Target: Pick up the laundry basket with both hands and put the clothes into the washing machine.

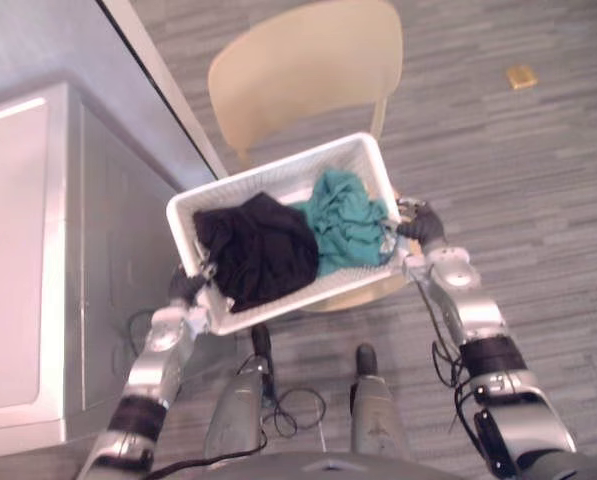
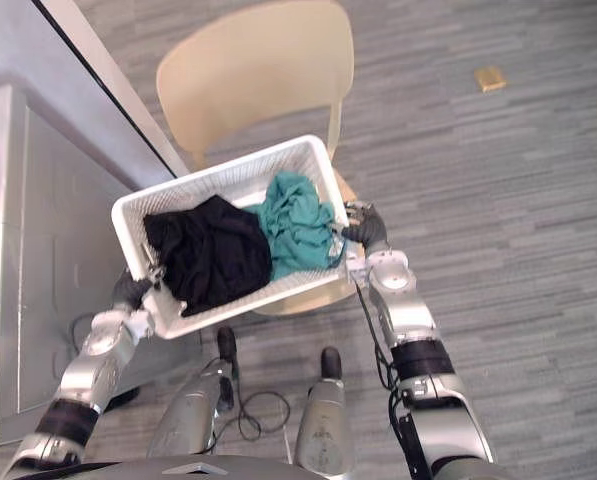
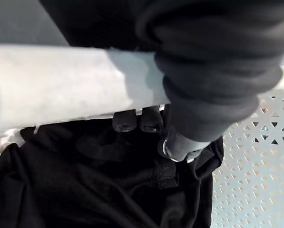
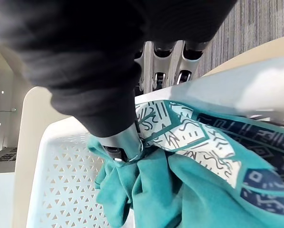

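Left eye view: we see the white laundry basket (image 1: 228,192) held between the two hands in front of the robot, over the front of a beige chair (image 1: 308,70); we cannot tell whether it rests on the seat. The left hand (image 1: 185,287) takes the end nearer the white washing machine (image 1: 38,250), which stands on the robot's left, and the right hand (image 1: 423,225) takes the opposite end. Inside lie a black garment (image 1: 258,250) toward the left hand and a teal garment (image 1: 346,220) toward the right hand, the two touching. A small yellow object (image 1: 521,76) lies on the grey floor (image 1: 538,200), well apart from the chair. Right eye view: we find the same arrangement, one hand at each short end of the basket. Left wrist view: the left hand's fingertips (image 3: 125,122) show past the white rim and the thumb (image 3: 180,146) crosses it beside them, so the rim is clasped between them. The black garment lies just beyond, against the perforated wall. Right wrist view: the right hand's fingers (image 4: 156,66) run down the outer side of the rim while its thumb (image 4: 125,145) presses on the teal garment inside, pinching rim and cloth together. Here the teal garment shows a patterned white-and-navy panel.
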